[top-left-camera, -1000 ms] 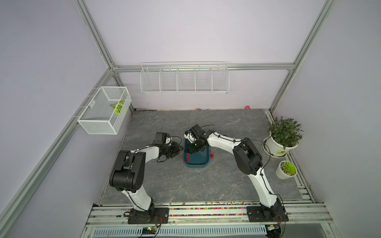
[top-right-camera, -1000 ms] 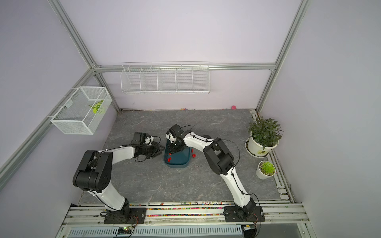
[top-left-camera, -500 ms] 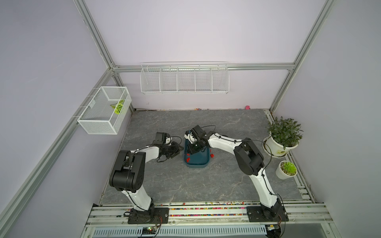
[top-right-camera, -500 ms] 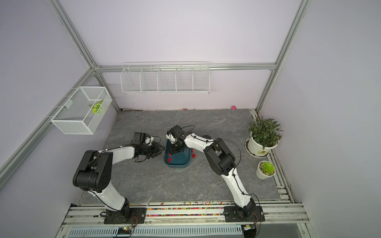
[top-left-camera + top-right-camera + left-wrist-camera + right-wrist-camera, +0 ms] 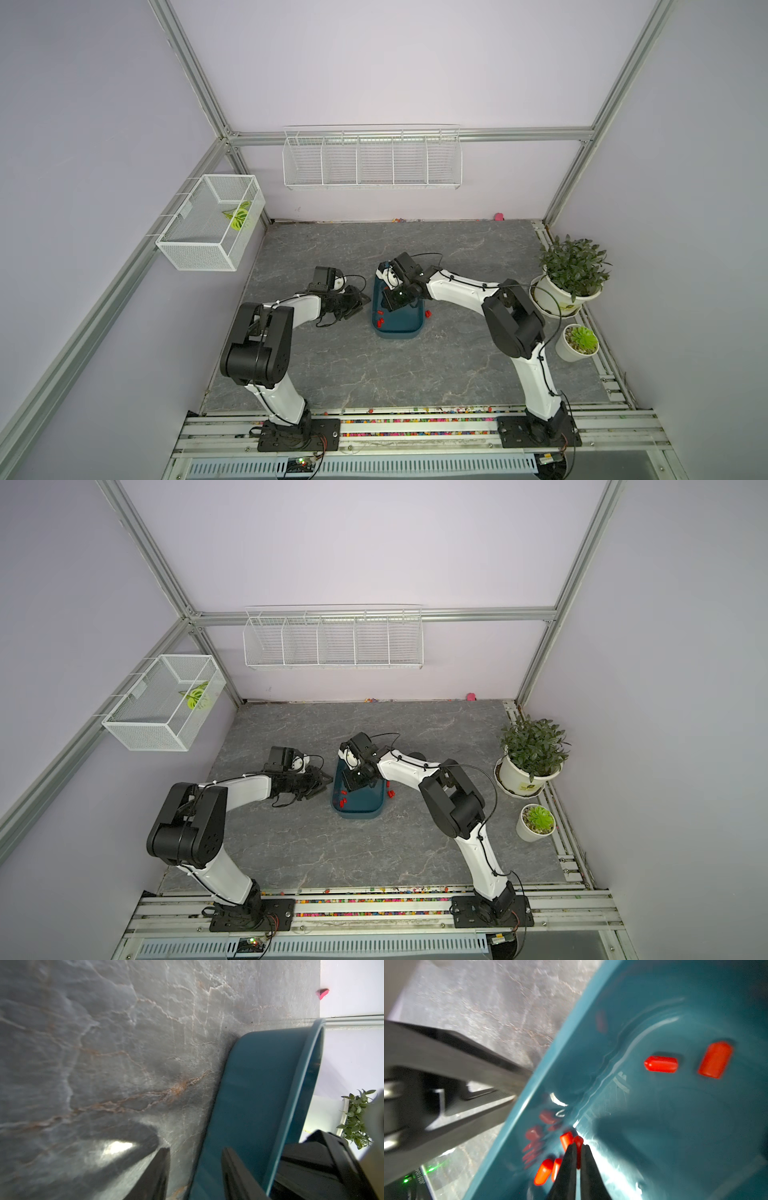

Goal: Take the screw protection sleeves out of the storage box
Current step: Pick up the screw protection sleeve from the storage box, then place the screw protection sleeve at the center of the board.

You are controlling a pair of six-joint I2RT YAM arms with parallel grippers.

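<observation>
The dark teal storage box [image 5: 397,334] [image 5: 358,812] sits mid-table. Several red screw protection sleeves [image 5: 661,1064] lie on its floor, and a few [image 5: 379,321] show near its left wall in both top views. Two sleeves [image 5: 427,312] [image 5: 390,793] lie on the table just right of the box. My right gripper [image 5: 578,1145] [image 5: 392,302] reaches down into the box and is shut on one red sleeve [image 5: 578,1140]. My left gripper [image 5: 195,1149] [image 5: 365,300] is open just outside the box's left wall [image 5: 259,1095], with nothing held.
Two potted plants [image 5: 569,274] [image 5: 579,343] stand at the right edge. White wire baskets [image 5: 372,160] [image 5: 212,226] hang on the back and left walls. Coloured beads [image 5: 415,420] line the front rail. A pink thing [image 5: 498,216] lies at the back wall.
</observation>
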